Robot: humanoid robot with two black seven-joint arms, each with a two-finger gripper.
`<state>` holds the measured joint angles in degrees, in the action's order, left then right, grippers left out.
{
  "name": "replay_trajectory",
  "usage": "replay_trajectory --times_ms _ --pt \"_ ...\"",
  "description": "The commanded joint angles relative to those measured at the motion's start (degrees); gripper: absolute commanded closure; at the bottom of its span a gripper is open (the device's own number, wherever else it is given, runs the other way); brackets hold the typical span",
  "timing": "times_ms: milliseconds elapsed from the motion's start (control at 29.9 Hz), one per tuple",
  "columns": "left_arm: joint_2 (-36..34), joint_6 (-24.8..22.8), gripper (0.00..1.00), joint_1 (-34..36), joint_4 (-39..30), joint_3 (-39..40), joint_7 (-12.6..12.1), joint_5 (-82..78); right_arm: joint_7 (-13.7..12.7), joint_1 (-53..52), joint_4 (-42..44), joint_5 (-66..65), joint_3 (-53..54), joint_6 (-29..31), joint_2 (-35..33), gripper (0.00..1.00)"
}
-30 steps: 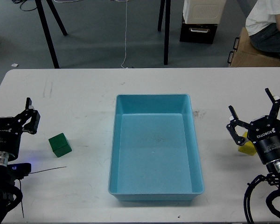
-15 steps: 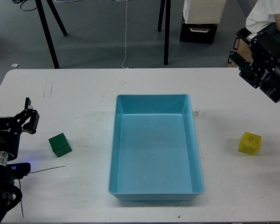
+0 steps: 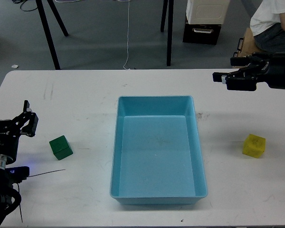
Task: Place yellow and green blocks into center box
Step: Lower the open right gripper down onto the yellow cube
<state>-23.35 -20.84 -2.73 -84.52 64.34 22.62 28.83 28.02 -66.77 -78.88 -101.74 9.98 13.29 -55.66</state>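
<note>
Blue box (image 3: pixel 158 151) sits at centre of the white table (image 3: pixel 85 95), long axis running 12 to 6 o'clock, nothing inside. Green block (image 3: pixel 61 147) lies on the table at 9 o'clock from the box, well apart from it. Yellow block (image 3: pixel 253 145) lies at 3 o'clock from the box, also on the table. Left tool (image 3: pixel 14 124) rests near the table's left edge, at about 10 o'clock from the green block, fingers apart, holding nothing. Right tool (image 3: pixel 222 77) reaches in horizontally from the right, above the table at 1 o'clock from the box (seen side-on and dark; cannot tell whether fingers are apart or together).
</note>
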Motion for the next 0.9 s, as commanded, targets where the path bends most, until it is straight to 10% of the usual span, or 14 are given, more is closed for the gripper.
replay_trajectory --times_ms 0,869 --pt "0.06 0.01 0.00 0.00 -0.03 -0.09 -0.03 0.00 -0.02 -2.92 -2.15 -10.56 -7.94 -0.02 -2.26 0.03" --pt "0.06 0.89 0.00 0.27 0.32 -0.09 -0.03 0.00 -0.02 2.61 5.31 -19.72 -19.12 6.57 -0.51 0.02"
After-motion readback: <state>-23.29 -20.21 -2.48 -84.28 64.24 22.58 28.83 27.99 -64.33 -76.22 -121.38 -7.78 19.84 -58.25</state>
